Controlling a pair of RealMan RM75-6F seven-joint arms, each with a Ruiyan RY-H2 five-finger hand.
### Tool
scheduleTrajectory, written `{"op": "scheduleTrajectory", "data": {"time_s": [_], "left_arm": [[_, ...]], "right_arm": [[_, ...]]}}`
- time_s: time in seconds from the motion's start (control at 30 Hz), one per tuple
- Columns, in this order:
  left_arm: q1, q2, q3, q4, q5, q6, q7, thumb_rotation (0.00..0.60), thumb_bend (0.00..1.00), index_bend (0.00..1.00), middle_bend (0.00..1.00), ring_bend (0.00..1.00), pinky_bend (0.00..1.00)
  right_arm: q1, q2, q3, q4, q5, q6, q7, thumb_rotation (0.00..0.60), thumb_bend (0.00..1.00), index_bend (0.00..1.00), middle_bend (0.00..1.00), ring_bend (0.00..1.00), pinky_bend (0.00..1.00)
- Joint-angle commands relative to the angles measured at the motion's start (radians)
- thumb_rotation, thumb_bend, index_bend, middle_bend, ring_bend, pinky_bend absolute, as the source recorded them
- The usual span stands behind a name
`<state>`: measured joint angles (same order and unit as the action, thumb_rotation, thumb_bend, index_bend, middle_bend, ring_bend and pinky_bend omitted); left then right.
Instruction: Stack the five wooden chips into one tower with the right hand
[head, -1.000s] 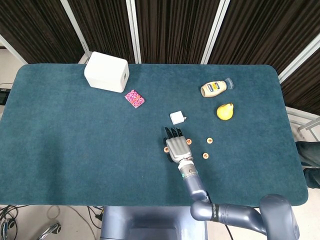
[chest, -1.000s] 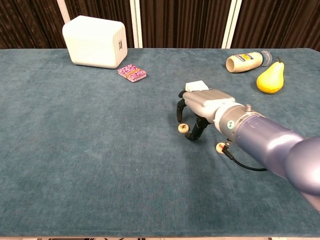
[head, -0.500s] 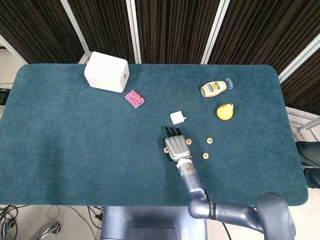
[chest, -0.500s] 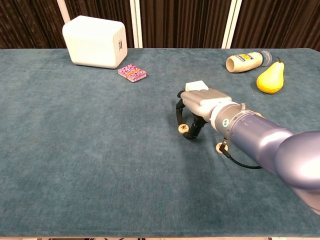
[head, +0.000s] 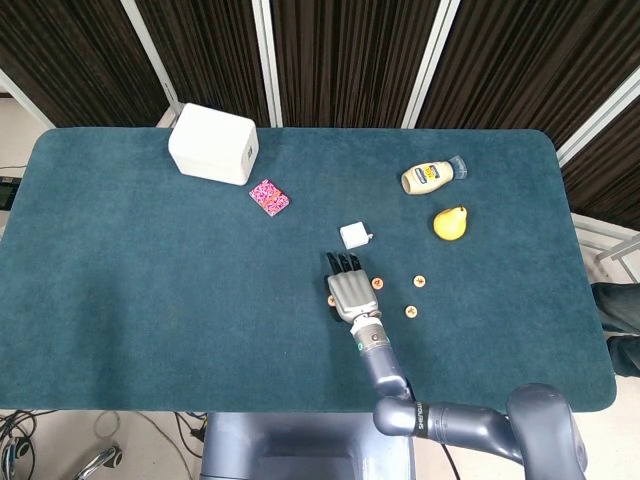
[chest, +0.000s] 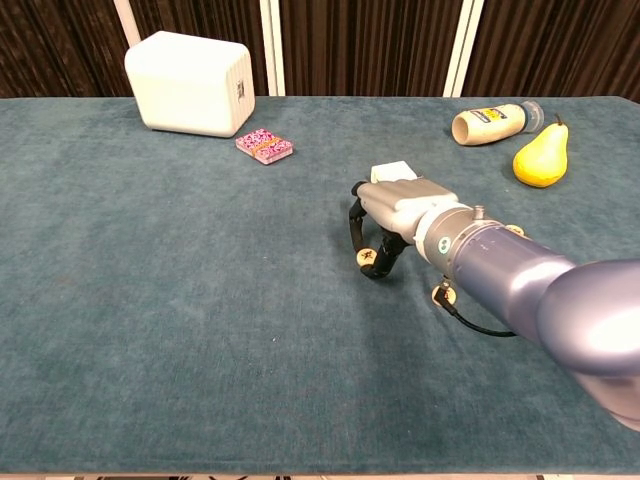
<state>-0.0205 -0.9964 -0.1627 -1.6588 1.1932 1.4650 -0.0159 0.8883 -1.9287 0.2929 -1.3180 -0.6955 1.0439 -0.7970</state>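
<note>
My right hand (head: 347, 290) (chest: 398, 205) is palm down at mid-table, fingers arched down to the cloth. A small round wooden chip (head: 333, 298) (chest: 366, 258) lies flat on the table at the hand's thumb side, and the thumb tip looks to be touching it. The index fingertip is also at the chip, opposite the thumb; the other fingertips stand farther back, apart from it. A second chip (head: 377, 283) lies just right of the hand. Two more chips (head: 420, 281) (head: 410, 312) lie further right; the nearer one (chest: 440, 293) shows beside the forearm. No other chip is visible. No stack is visible.
A small white cube (head: 354, 236) sits just beyond the fingertips. A yellow pear (head: 450, 223) and a lying mayonnaise bottle (head: 430, 177) are at the back right. A white box (head: 214, 144) and a pink packet (head: 269, 196) are at the back left.
The right hand has shifted slightly left and its thumb has drawn in toward the chip. The chips have not moved.
</note>
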Motion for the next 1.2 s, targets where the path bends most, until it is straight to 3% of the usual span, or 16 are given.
{"op": "scheduleTrajectory", "data": {"time_s": [0.03, 0.23, 0.4, 0.53, 0.7, 1.2], "left_arm": [[0.000, 0.001, 0.000, 0.000, -0.001, 0.000, -0.001, 0.600, 0.09, 0.00, 0.00, 0.00, 0.06], [0.002, 0.002, -0.001, -0.001, -0.001, 0.002, -0.003, 0.600, 0.09, 0.00, 0.00, 0.00, 0.06], [0.002, 0.001, 0.002, -0.006, 0.007, 0.004, 0.003, 0.600, 0.09, 0.00, 0.00, 0.00, 0.06], [0.002, -0.001, 0.005, -0.009, 0.010, 0.007, 0.009, 0.600, 0.09, 0.00, 0.00, 0.00, 0.06], [0.003, -0.001, 0.006, -0.013, 0.014, 0.011, 0.011, 0.600, 0.09, 0.00, 0.00, 0.00, 0.06], [0.002, -0.001, 0.003, -0.011, 0.008, 0.009, 0.013, 0.600, 0.09, 0.00, 0.00, 0.00, 0.06]], "right_arm": [[-0.003, 0.022, -0.003, -0.035, -0.008, 0.012, -0.004, 0.600, 0.39, 0.52, 0.00, 0.00, 0.00], [-0.037, 0.132, -0.027, -0.212, -0.011, 0.052, -0.028, 0.600, 0.39, 0.52, 0.00, 0.00, 0.00], [-0.083, 0.244, -0.081, -0.379, -0.025, 0.088, -0.036, 0.600, 0.39, 0.52, 0.00, 0.00, 0.00], [-0.114, 0.293, -0.127, -0.446, -0.051, 0.101, -0.016, 0.600, 0.39, 0.52, 0.00, 0.00, 0.00], [-0.135, 0.318, -0.171, -0.466, -0.074, 0.100, 0.005, 0.600, 0.39, 0.52, 0.00, 0.00, 0.00], [-0.144, 0.299, -0.188, -0.385, -0.071, 0.073, 0.061, 0.600, 0.39, 0.52, 0.00, 0.00, 0.00]]}}
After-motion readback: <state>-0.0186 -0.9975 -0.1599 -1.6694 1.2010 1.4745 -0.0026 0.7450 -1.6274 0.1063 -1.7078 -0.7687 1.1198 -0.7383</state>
